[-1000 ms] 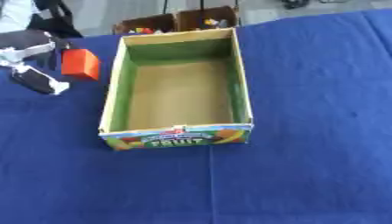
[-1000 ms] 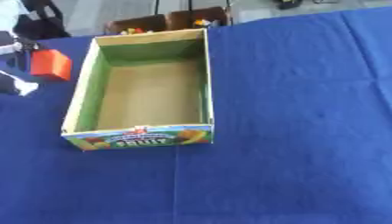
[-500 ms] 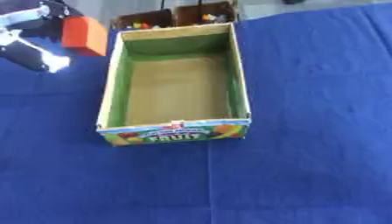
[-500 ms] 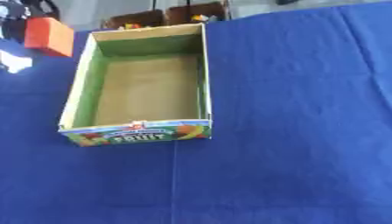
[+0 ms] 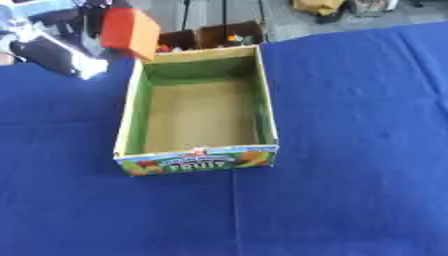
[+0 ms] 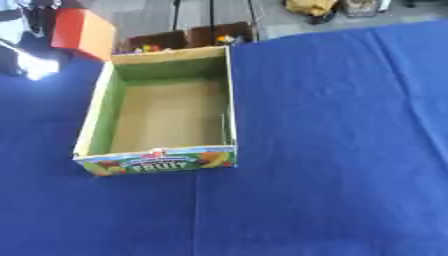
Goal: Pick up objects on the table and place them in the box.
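The left hand (image 5: 54, 47) is up at the far-left corner of the box (image 5: 200, 111), raised off the surface (image 5: 350, 150). It carries an orange-red block (image 5: 129, 31), which sits at its far end. The block looks held between the hand's fingers, though the blur makes it hard to say just how they wrap it. The block hangs just outside the box, beside its far-left corner and above the level of the rim; it is not yet over the opening. The right hand shows in neither view.

The box lies open-topped on the blue cloth of the surface, its long sides running away from the robot, its printed end with the word FRUIT facing near. Its inside is green on the walls and plain brown on the floor, and nothing lies in it as far as can be seen. Beyond the far end of the box, off the cloth, stand some dark open bins (image 5: 206, 36) with small coloured things inside.

The step in hand seems to be the carry: the block is picked up and on its way to the box. The next move calls for bringing the hand rightward and nearer from that far-left corner, until the block is over the brown floor and clear of the left wall. Then the hand must lower a little and let go.
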